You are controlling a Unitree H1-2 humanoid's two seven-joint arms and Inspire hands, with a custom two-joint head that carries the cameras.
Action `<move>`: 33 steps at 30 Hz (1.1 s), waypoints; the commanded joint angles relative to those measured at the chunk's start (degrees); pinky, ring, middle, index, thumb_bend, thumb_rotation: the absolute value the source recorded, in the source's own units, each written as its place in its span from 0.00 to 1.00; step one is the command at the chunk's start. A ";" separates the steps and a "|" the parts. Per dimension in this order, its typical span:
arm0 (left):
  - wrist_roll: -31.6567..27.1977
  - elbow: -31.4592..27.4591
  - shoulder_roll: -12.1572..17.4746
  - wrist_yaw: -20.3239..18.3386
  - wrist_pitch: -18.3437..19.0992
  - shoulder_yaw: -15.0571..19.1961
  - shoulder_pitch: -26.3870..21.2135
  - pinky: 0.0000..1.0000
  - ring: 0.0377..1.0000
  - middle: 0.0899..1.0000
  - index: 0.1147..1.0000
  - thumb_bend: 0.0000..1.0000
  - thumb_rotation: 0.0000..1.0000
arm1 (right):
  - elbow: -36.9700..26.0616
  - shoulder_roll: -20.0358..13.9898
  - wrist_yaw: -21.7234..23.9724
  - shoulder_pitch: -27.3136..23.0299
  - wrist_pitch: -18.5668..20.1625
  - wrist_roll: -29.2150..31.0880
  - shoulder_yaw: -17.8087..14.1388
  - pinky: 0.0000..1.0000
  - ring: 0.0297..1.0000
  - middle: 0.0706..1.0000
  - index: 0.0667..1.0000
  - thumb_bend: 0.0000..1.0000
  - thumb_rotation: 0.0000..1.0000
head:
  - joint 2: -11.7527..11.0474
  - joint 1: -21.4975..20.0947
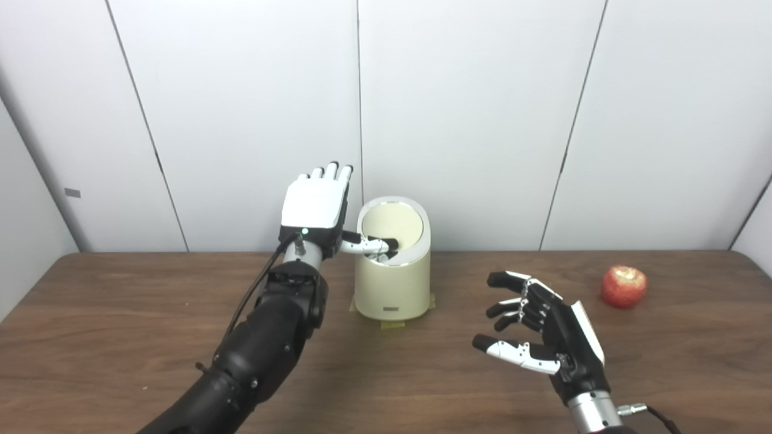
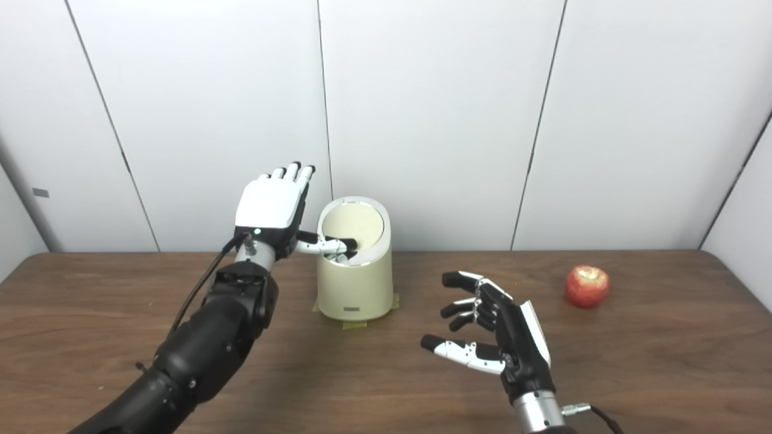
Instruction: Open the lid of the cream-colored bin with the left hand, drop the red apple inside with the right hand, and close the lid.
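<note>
I have the left hand point(image 1: 315, 202) up beside the cream bin point(image 1: 392, 283), fingers point(image 1: 330, 171) straight and spread, holding nothing. Its thumb point(image 1: 368, 245) sticks out sideways and rests on the low front edge of the lid point(image 1: 392, 223). The lid looks tipped, with a dark gap just under the thumb tip, so I think the bin is starting to open.

To do this step well, I would push the thumb down slow and steady on that edge and keep the hand off the bin's side, so it does not slide on the bench point(image 1: 120, 337). Yellow tape at its foot should help hold it.

The right hand point(image 1: 546, 328) waits low over the bench, fingers wide and curled a little, empty. The red apple point(image 1: 623, 287) sits on the bench well off past the back of those fingers, untouched. It is round, red with pale yellow patches, and has a dip on top.
</note>
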 commanded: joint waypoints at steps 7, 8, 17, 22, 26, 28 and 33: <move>-15.42 -0.23 -1.96 2.06 -6.53 8.50 3.48 0.96 0.98 1.00 0.99 0.73 0.37 | -1.70 -0.32 -0.15 -1.94 -1.78 0.20 0.10 0.43 0.54 0.71 0.66 0.61 0.15 | -0.06 0.05; -19.70 -0.97 -2.83 2.49 -8.47 11.17 3.87 0.89 0.98 1.00 0.99 0.71 0.37 | -1.67 -0.34 -0.19 -1.94 -1.75 0.06 0.13 0.43 0.53 0.71 0.66 0.61 0.15 | -0.06 0.05; -37.77 -7.49 -6.60 6.01 -18.12 23.38 7.01 0.70 0.87 0.94 0.99 0.61 0.50 | -1.47 -0.40 -0.03 -1.90 -1.59 0.19 0.23 0.44 0.53 0.68 0.66 0.61 0.16 | -0.20 0.18; -40.24 -10.54 -5.75 6.32 -21.09 24.53 10.27 0.73 0.84 0.91 0.96 0.56 0.48 | -1.23 -0.56 0.22 -1.80 -2.28 0.69 0.24 0.44 0.53 0.69 0.65 0.60 0.16 | -0.09 0.25; -42.24 -13.70 -5.67 6.31 -20.97 25.84 13.77 0.72 0.81 0.89 0.93 0.57 0.52 | -1.13 -0.62 0.16 -1.89 -2.19 0.75 0.24 0.43 0.53 0.69 0.65 0.61 0.16 | -0.02 0.24; -43.62 -15.19 -5.66 6.04 -21.41 26.54 15.59 0.73 0.81 0.89 0.92 0.56 0.52 | -0.99 -0.70 0.15 -1.92 -2.28 0.77 0.26 0.43 0.53 0.69 0.65 0.61 0.17 | -0.02 0.33; -49.16 -17.91 -5.57 4.73 -24.30 28.55 20.28 0.74 0.80 0.83 0.85 0.54 0.47 | -0.55 -0.90 0.15 -2.08 -2.66 1.02 0.23 0.42 0.53 0.70 0.65 0.61 0.17 | -0.23 0.38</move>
